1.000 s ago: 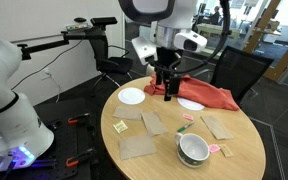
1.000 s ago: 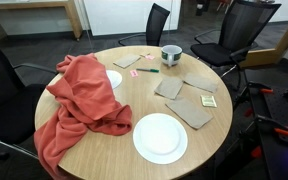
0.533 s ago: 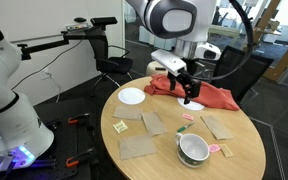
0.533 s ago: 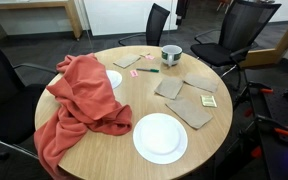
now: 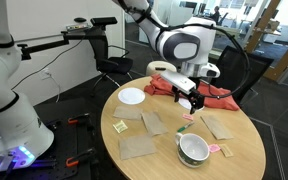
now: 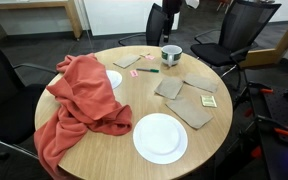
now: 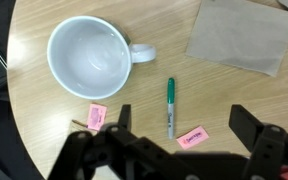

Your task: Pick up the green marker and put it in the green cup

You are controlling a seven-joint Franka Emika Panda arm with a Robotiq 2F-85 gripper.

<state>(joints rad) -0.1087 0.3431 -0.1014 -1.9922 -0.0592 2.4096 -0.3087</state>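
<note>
Gripper (image 7: 184,138) wide open, holding nothing | green marker (image 7: 170,107) mid-frame, between its fingers | green cup (image 7: 89,58) upper left, apart from marker

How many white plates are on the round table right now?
2. One white plate lies in the open, nearest the camera in an exterior view; the other peeks out beside the red cloth. The cloth may hide more.
</note>
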